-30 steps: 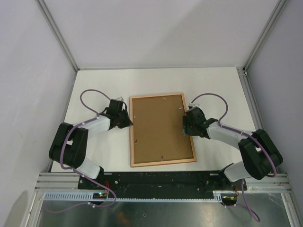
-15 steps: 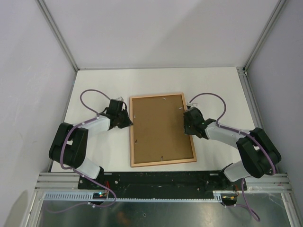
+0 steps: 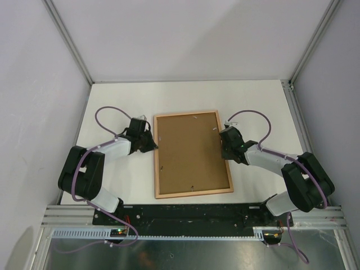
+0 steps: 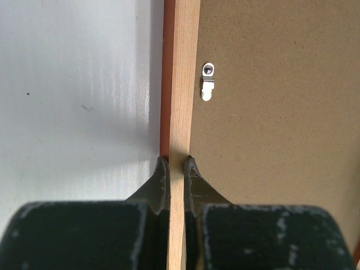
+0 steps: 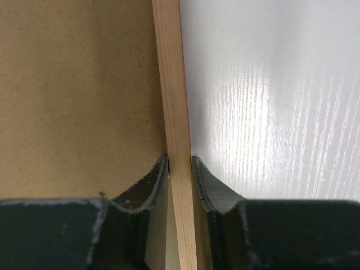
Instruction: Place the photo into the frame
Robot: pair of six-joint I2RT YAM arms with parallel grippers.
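The frame (image 3: pixel 156 163) lies face down in the middle of the table, its pale wood back up, with the brown backing board (image 3: pixel 191 152) in it. The photo is hidden. My left gripper (image 3: pixel 153 145) is shut on the frame's left rail (image 4: pixel 183 84), one finger on each side; a thin red-orange edge shows beside the rail. My right gripper (image 3: pixel 223 147) is shut on the frame's right rail (image 5: pixel 171 84), one finger inside against the backing board (image 5: pixel 79 95), one outside on the table.
A small metal turn clip (image 4: pixel 207 80) sits on the backing board (image 4: pixel 275 101) near the left rail. White table (image 3: pixel 253 101) surrounds the frame. Metal posts (image 3: pixel 289 84) and grey walls enclose the cell at the back and sides.
My right gripper has shifted slightly along the frame's right rail. The frame and my left gripper have not visibly moved.
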